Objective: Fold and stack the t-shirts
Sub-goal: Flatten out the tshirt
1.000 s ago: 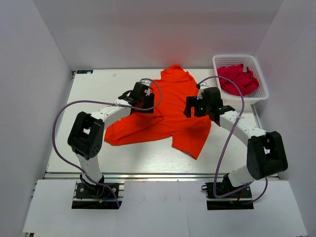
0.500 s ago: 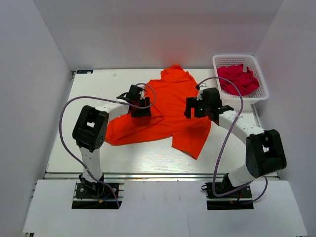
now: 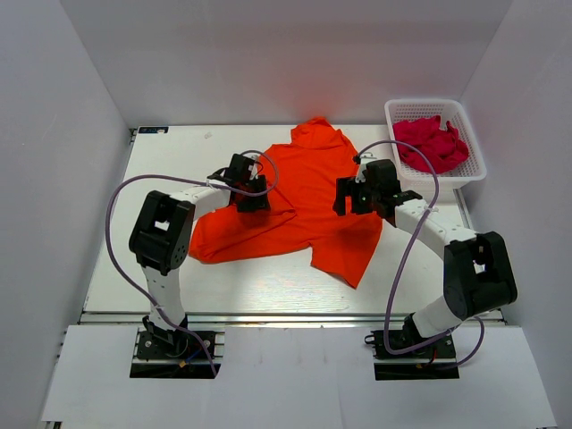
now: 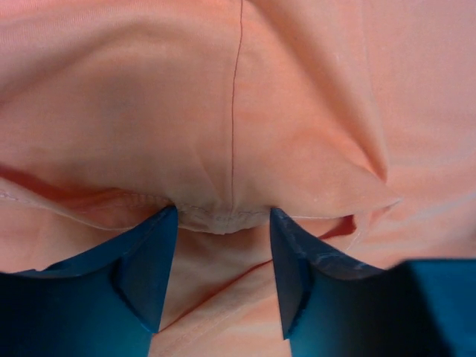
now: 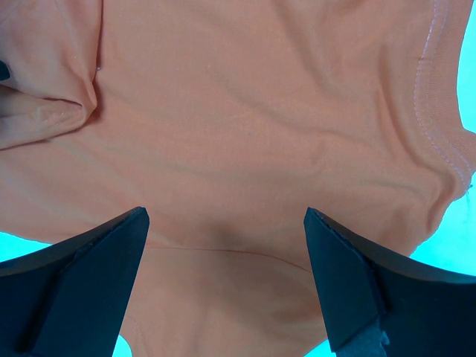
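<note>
An orange t-shirt (image 3: 308, 201) lies spread and creased on the white table. My left gripper (image 3: 248, 194) is down on the shirt's left part. In the left wrist view its jaws (image 4: 219, 219) are partly open, with a folded hem (image 4: 216, 217) lying between the two tips. My right gripper (image 3: 352, 196) is over the shirt's right side. In the right wrist view it (image 5: 223, 223) is wide open and empty above flat orange cloth (image 5: 245, 134), with the shirt's stitched edge (image 5: 435, 111) at the right.
A white mesh basket (image 3: 429, 105) at the back right holds crumpled magenta shirts (image 3: 433, 143). White walls enclose the table on three sides. Bare table (image 3: 179, 152) shows left of the shirt and in front of it.
My left gripper has moved a little left and toward the near edge, over the shirt's left part. The right gripper has hardly moved.
</note>
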